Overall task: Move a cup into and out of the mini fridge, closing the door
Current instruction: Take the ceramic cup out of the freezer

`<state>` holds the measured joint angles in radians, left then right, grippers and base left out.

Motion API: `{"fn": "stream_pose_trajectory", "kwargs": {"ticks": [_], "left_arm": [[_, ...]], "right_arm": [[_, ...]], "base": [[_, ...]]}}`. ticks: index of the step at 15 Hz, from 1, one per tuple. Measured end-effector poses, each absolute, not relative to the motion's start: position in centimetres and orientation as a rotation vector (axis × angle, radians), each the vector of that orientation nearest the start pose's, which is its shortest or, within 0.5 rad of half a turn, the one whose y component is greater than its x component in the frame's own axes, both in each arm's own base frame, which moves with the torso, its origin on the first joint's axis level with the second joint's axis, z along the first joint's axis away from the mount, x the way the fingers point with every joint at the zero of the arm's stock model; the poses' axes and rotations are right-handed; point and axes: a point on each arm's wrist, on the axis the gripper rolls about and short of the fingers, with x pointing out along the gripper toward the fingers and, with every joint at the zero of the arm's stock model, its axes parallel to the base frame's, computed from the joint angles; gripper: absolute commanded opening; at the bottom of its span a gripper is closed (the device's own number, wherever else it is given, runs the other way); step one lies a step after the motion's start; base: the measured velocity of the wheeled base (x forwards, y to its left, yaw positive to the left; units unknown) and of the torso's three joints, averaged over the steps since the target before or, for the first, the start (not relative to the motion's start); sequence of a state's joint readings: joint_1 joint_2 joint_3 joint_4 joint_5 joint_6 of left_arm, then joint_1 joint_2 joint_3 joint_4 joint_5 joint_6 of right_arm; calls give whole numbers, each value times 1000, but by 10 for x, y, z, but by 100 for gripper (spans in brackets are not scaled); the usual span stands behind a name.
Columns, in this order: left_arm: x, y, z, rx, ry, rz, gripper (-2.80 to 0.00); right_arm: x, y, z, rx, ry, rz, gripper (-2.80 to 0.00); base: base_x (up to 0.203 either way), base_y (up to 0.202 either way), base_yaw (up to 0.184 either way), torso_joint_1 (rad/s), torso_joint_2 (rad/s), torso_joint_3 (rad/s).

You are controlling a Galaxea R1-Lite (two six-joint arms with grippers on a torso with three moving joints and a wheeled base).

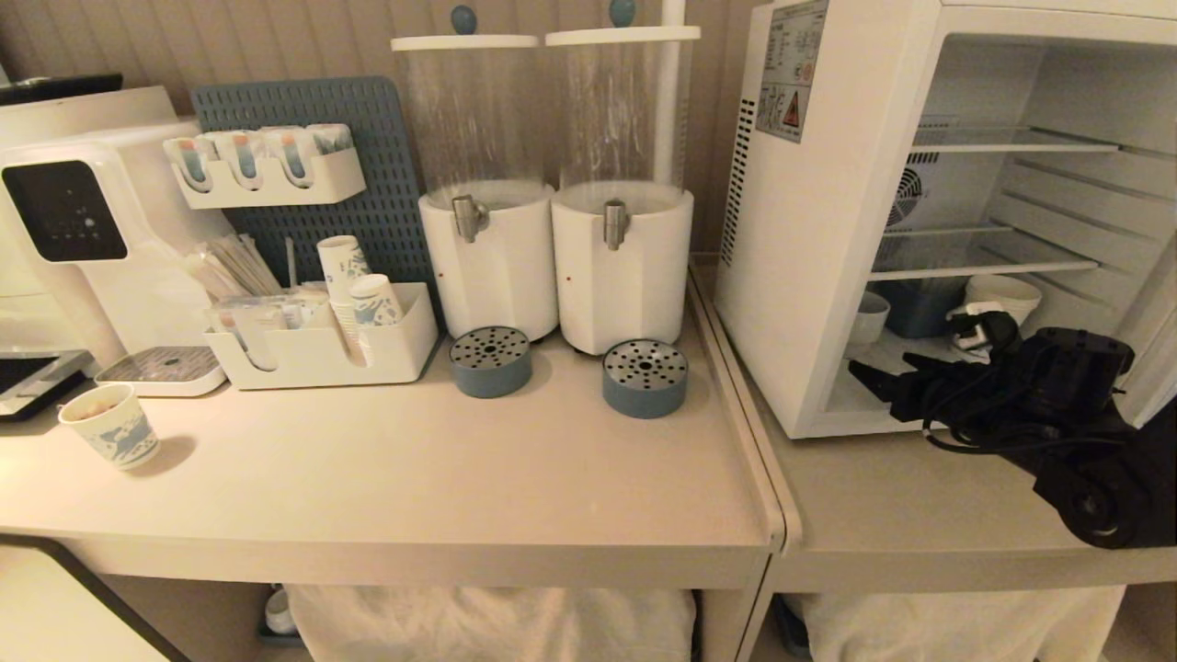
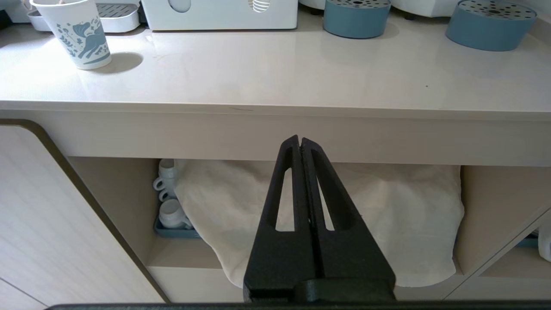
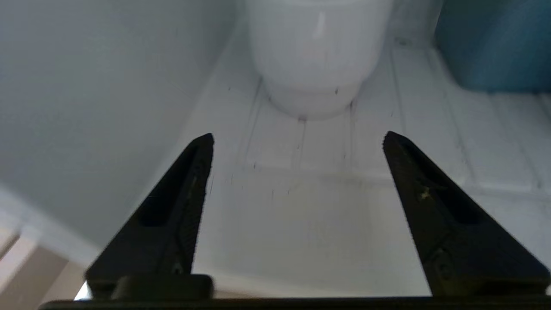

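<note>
Head view: small white ceramic cup [image 1: 868,317] sits right of centre on floor of white boxy mini fridge [image 1: 828,230]; right gripper [image 3: 297,137] spread wide, empty, just short of it, probably lined up to grab. Left gripper [image 2: 300,142] pinched closed, parked in front of counter.

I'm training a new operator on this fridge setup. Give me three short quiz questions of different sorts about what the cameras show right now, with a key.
1. True or false: the right gripper is clamped on the cup.
2. Multiple choice: where does the cup stand? A) on the fridge floor, B) on a wire shelf, C) on the counter.
3. Short answer: what blue thing stands beside the cup inside the fridge?

Key:
1. False: its fingers are spread apart and the cup stands clear beyond their tips.
2. A.
3. A blue container; what it is exactly cannot be told.

The left gripper is shut, in front of the counter's front edge.
</note>
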<state>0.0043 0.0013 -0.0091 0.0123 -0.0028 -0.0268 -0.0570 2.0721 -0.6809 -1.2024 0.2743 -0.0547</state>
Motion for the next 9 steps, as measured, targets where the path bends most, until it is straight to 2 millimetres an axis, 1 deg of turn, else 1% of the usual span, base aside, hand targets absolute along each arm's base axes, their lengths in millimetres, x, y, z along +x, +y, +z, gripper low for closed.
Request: {"fn": "stream_pose_trajectory", "kwargs": {"ticks": [2, 4, 9], "left_arm": [[-23, 0, 77, -27, 3, 1, -280], [-23, 0, 77, -27, 4, 1, -280], [-23, 0, 77, -27, 0, 1, -280]], "right_arm": [[356, -14, 90, -23, 181, 222, 0], [371, -15, 95, -21, 182, 222, 0], [395, -16, 94, -19, 190, 227, 0]], "base": [[0, 0, 0, 0, 0, 0], [0, 0, 0, 0, 0, 0], [0, 0, 0, 0, 0, 0]]}}
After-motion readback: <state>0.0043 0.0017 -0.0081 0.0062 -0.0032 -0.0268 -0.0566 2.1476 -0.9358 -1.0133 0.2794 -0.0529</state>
